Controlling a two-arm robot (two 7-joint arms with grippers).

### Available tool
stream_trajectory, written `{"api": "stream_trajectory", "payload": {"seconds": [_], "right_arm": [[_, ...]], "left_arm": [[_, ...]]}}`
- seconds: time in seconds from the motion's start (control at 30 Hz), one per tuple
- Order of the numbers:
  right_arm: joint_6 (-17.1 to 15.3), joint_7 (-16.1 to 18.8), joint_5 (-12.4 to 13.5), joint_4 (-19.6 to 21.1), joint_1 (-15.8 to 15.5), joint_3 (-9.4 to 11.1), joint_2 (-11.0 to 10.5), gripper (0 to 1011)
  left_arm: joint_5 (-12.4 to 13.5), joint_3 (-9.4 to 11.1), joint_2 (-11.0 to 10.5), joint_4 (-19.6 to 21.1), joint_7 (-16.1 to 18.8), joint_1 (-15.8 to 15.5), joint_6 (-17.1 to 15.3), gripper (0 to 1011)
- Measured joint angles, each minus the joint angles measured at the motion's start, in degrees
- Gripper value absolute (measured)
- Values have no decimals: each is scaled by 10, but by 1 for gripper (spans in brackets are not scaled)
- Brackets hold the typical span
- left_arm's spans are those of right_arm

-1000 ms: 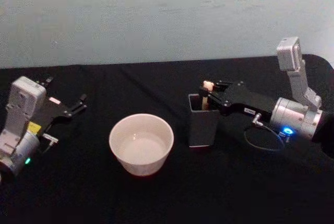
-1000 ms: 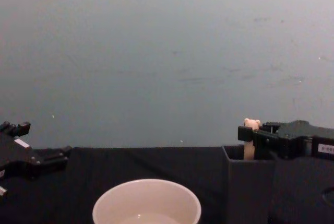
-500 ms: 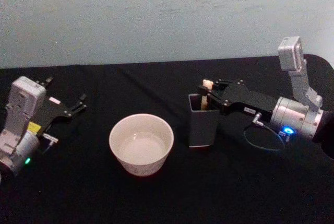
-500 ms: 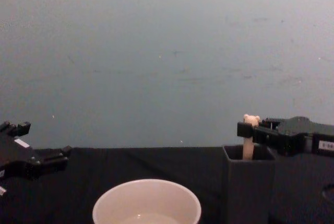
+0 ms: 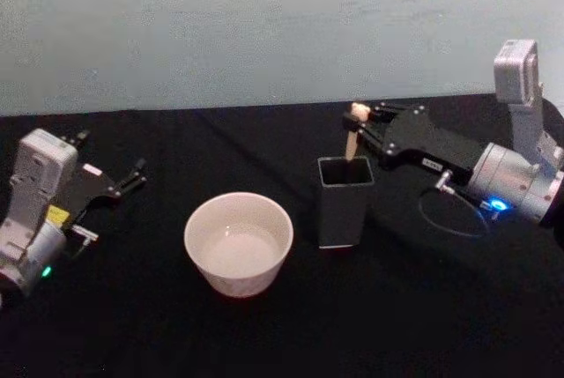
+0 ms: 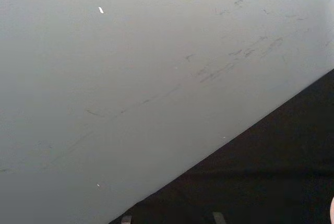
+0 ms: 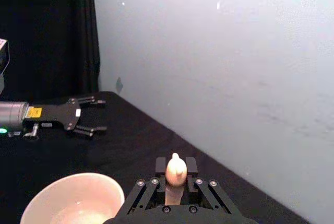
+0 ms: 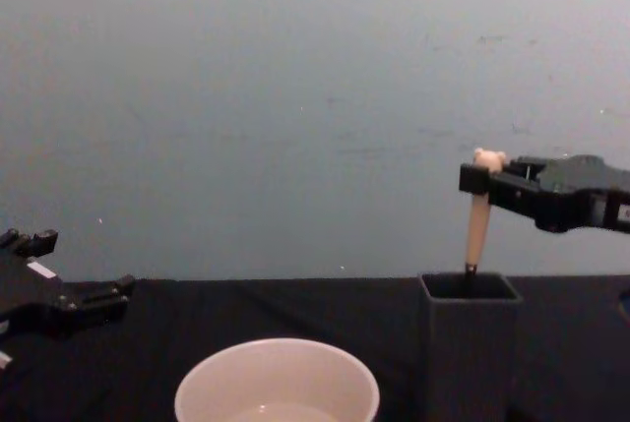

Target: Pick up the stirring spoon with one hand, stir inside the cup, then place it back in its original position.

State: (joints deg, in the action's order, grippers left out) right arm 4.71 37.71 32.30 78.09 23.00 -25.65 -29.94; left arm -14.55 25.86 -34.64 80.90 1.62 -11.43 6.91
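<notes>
Black table: bare cloth all round holder. Cup just left of holder, a gap between them. Right gripper above holder's mouth, clamped on spoon under the bear head; spoon near upright, neck inside the rim. Left gripper far left of holder, fingers apart, idle.

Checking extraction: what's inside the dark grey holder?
The stirring spoon has its thin neck dipping into the holder opening. Its beige handle rises above the rim, clamped by the right gripper. The spoon's bowl is hidden by the holder's walls. The left gripper sits parked far left.
</notes>
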Motion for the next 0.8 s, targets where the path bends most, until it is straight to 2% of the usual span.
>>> {"api": "stream_trajectory", "payload": {"seconds": [0.37,0.8], "right_arm": [[6,-10,0,38,-7,19,-6,213],[14,-8,18,93,-16,41,-17,213]], "left_arm": [[0,0,0,0,0,0,0,1001],[0,0,0,0,0,0,0,1001]]}}
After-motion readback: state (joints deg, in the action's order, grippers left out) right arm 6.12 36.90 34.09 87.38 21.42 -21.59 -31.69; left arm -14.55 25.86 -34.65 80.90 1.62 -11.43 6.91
